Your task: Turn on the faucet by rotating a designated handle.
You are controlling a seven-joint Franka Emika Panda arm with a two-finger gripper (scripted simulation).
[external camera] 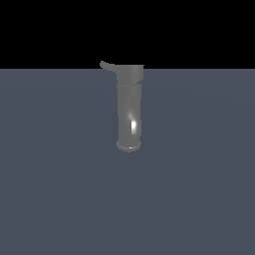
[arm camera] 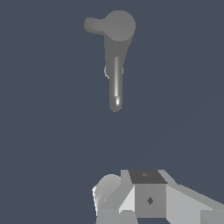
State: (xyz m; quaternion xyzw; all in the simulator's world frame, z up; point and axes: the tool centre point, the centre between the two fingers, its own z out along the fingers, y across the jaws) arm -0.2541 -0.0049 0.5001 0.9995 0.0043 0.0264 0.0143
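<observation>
The claw [arm camera: 131, 205] shows only in the wrist view, as white and grey blocks at the picture's edge; its fingertips are cut off by the frame, so whether the jaws stand apart or together cannot be told; nothing is seen between them, and it sits well apart from the faucet [external camera: 129, 107].

In the exterior view the faucet stands as a glossy grey tube on the flat blue-grey floor [external camera: 55, 189]; its wider collar is at the top, only its top edge against the black background, and its rimmed end is at the bottom; a bright glint lies near that end. The handle [external camera: 107, 66] juts from the collar toward the exterior view's left, short and slightly curved, its tip free in open air.

In the wrist view bare floor surrounds the faucet [arm camera: 116, 65] on every side; the handle [arm camera: 94, 25] sticks out sideways from the round collar.
</observation>
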